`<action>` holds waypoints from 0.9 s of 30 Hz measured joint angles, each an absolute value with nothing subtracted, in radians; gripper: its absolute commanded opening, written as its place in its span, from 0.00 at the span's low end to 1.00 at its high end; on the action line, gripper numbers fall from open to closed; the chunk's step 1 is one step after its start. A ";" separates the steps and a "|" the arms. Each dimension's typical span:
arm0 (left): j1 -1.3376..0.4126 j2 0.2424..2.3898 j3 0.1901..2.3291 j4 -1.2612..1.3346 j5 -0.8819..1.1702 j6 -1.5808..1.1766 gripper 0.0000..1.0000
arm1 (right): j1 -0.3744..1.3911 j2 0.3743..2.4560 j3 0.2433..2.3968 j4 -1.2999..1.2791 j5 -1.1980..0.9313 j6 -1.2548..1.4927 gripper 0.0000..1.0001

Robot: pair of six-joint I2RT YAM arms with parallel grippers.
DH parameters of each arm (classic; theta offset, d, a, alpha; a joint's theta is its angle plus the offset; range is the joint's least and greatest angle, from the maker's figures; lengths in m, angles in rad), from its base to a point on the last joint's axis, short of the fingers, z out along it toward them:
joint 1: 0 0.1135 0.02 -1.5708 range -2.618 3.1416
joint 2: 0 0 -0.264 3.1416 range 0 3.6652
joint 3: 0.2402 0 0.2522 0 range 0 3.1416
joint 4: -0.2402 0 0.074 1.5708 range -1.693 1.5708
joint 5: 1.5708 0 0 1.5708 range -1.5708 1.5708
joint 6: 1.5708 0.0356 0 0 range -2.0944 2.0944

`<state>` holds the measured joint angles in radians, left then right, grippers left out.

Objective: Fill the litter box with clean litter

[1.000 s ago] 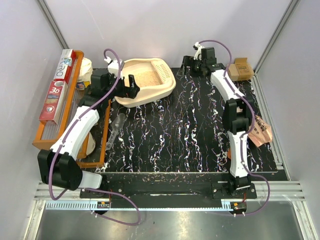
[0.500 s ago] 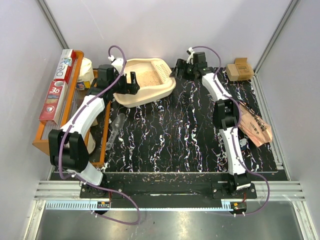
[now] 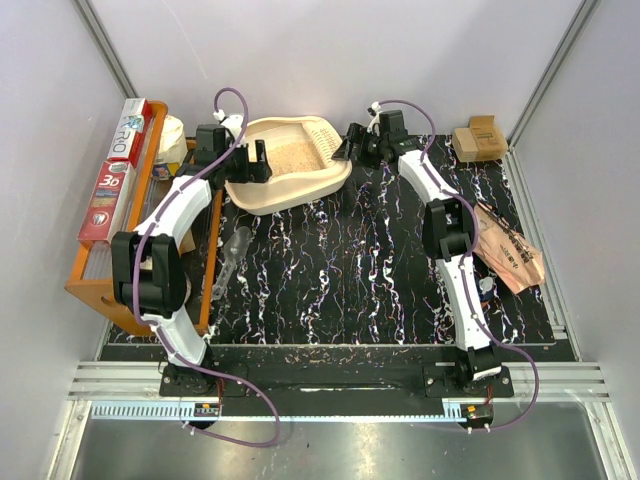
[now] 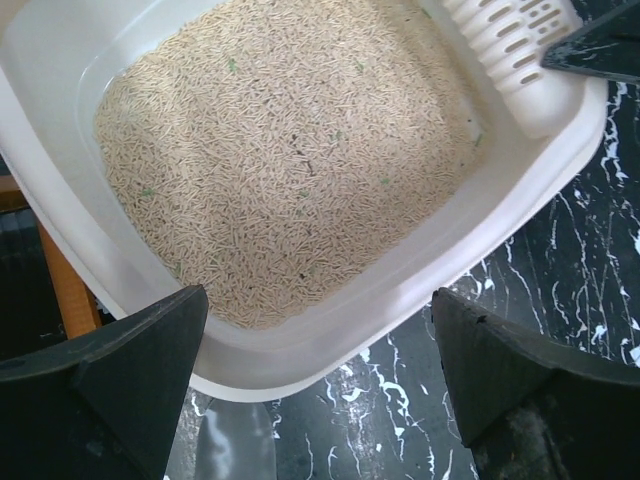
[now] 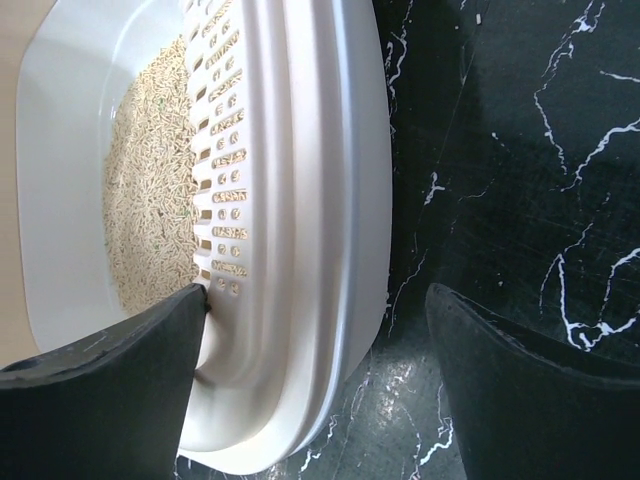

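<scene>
The cream litter box point(image 3: 300, 192) stands at the back left of the table, its slotted grille point(image 3: 326, 140) at the right end. Pale tan clean litter point(image 3: 288, 155) covers its floor. My left gripper point(image 3: 252, 163) is open at the box's left end; in the left wrist view its jaws point(image 4: 320, 300) straddle the near rim point(image 4: 420, 280) above the litter point(image 4: 290, 150). My right gripper point(image 3: 350, 146) is open at the grille end. In the right wrist view its jaws point(image 5: 318, 290) straddle the rim point(image 5: 330, 200), one finger inside by the grille point(image 5: 225, 150), with litter point(image 5: 150, 200) beyond.
An orange wooden tray point(image 3: 95, 285) with long boxes point(image 3: 115, 185) lines the left edge. A clear plastic piece point(image 3: 230, 258) lies beside it. A pink printed bag point(image 3: 512, 258) lies at the right edge, and a small cardboard box point(image 3: 480, 138) sits at the back right.
The right gripper has swung left from the back right to the box's grille end. The left arm has stretched out and its gripper has shifted at the box's left end.
</scene>
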<state>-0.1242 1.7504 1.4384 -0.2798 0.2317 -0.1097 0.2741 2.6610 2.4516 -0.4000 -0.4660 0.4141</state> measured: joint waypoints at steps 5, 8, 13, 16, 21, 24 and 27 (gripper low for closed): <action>-0.099 1.779 1.449 -0.288 0.232 -0.103 0.98 | 0.274 2.634 2.404 -0.385 -0.459 0.423 0.77; -0.094 1.795 1.465 -0.284 0.234 -0.095 0.98 | 0.274 2.618 2.371 -0.380 -0.454 0.424 0.77; -0.094 1.816 1.479 -0.275 0.234 -0.075 0.98 | 0.274 2.592 2.329 -0.374 -0.450 0.424 0.77; -0.098 1.833 1.487 -0.269 0.233 -0.071 0.98 | 0.274 2.588 2.328 -0.380 -0.451 0.424 0.74; -0.098 1.837 1.490 -0.268 0.226 -0.072 0.98 | 0.277 2.592 2.344 -0.393 -0.491 0.424 0.66; -0.098 1.837 1.493 -0.270 0.218 -0.071 0.98 | 0.277 2.605 2.362 -0.391 -0.519 0.425 0.46; -0.098 1.837 1.500 -0.276 0.199 -0.070 0.98 | 0.278 2.606 2.364 -0.394 -0.531 0.439 0.19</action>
